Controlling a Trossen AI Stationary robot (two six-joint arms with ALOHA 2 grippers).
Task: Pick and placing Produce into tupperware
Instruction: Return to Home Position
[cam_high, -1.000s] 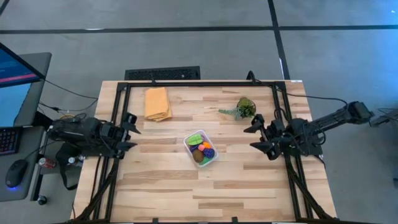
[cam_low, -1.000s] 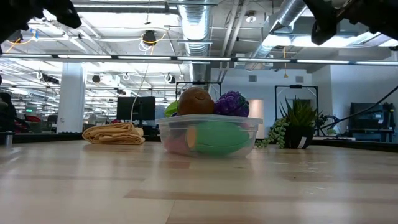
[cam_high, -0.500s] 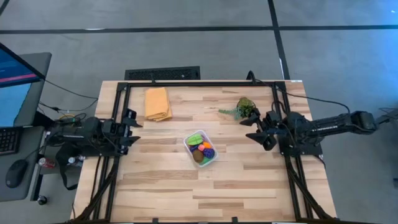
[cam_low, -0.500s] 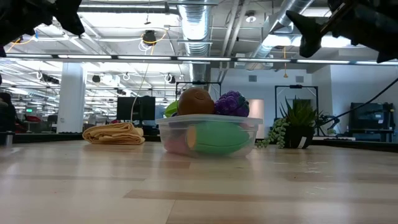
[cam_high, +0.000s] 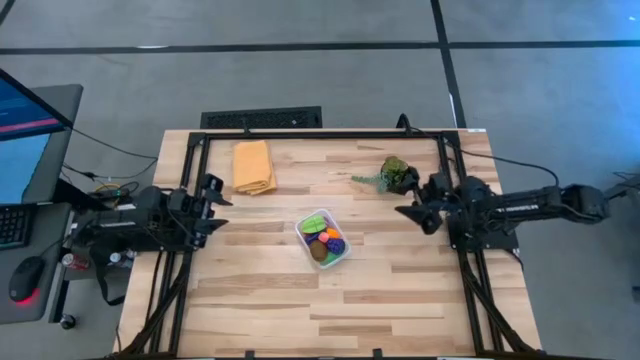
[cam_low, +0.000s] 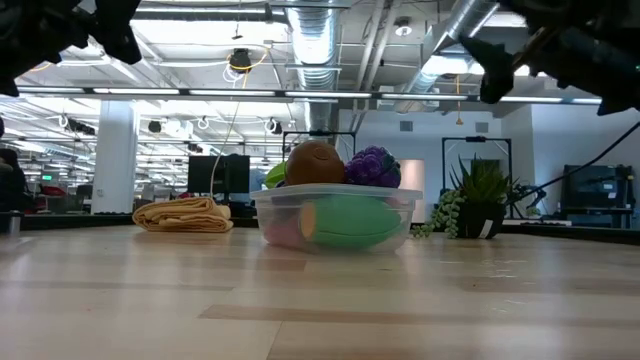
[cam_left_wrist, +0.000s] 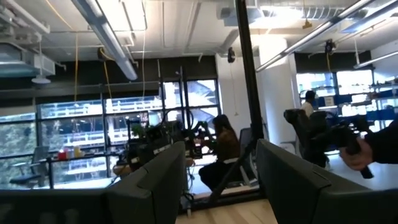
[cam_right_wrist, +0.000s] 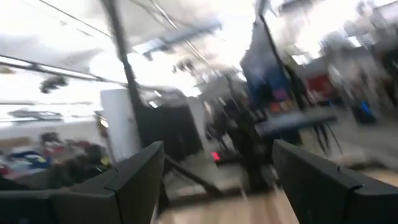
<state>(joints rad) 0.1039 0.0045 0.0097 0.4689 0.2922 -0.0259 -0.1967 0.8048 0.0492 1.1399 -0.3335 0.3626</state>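
The clear tupperware (cam_high: 323, 238) stands on the wooden table near its middle, filled with the toy produce. In the low view (cam_low: 335, 222) a brown piece (cam_low: 313, 162) and a purple piece (cam_low: 372, 167) heap above its rim, and a green piece (cam_low: 348, 222) shows through its wall. My left gripper (cam_high: 212, 200) hovers open and empty at the table's left edge. My right gripper (cam_high: 413, 203) hovers open and empty at the right, near the plant. Both wrist views show spread fingers (cam_left_wrist: 221, 180) (cam_right_wrist: 217, 180) with nothing between them.
A folded orange-yellow cloth (cam_high: 253, 166) lies at the far left and a leafy plant sprig (cam_high: 388, 174) at the far right. A black frame (cam_high: 320, 134) runs round the table's far and side edges. People sit in the room beyond (cam_left_wrist: 225, 140).
My right gripper has moved toward the table's far edge and turned, while its arm has stretched out flat to the right. My left gripper has shifted slightly toward the far edge. The tupperware and the produce have not moved.
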